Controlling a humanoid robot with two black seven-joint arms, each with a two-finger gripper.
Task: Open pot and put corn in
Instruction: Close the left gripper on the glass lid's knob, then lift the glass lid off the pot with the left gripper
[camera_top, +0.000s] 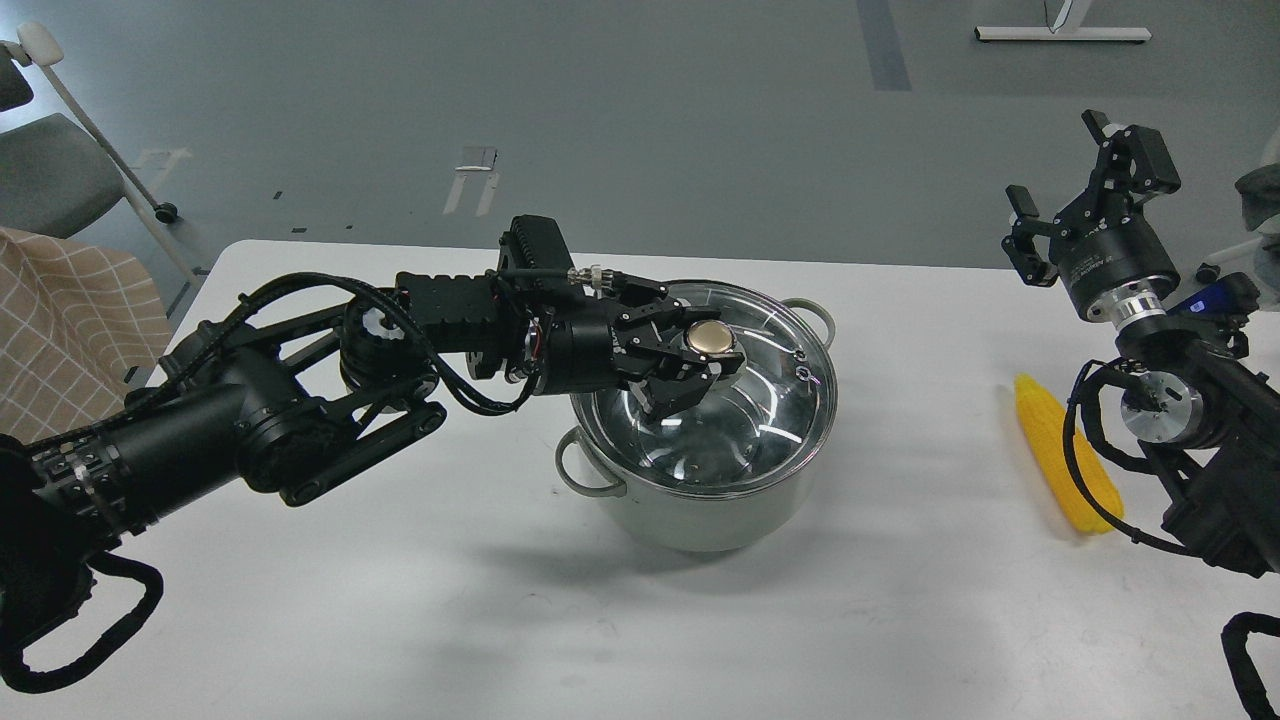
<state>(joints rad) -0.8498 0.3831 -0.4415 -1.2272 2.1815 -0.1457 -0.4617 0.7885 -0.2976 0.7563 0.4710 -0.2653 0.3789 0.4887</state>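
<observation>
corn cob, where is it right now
In the head view the corn cob lies on the white table at the right, apart from the pot, partly behind the right arm's cables.

Desk (400, 620): smooth matt white. Pot (700, 515): pale grey-green satin wall, shiny steel rim. Lid (770, 390): clear glossy glass with reflections, brass-coloured polished knob (709, 341). Corn (1050, 450): bright yellow, bumpy, plastic-looking. Left pincer (690, 365): matt black. Checked tan cloth (70, 320) off the desk's left edge.

The left gripper (700, 345) has its jaws around the lid's knob (710, 341) on the pot (700, 510); the corn (1060, 455) lies well apart.
</observation>
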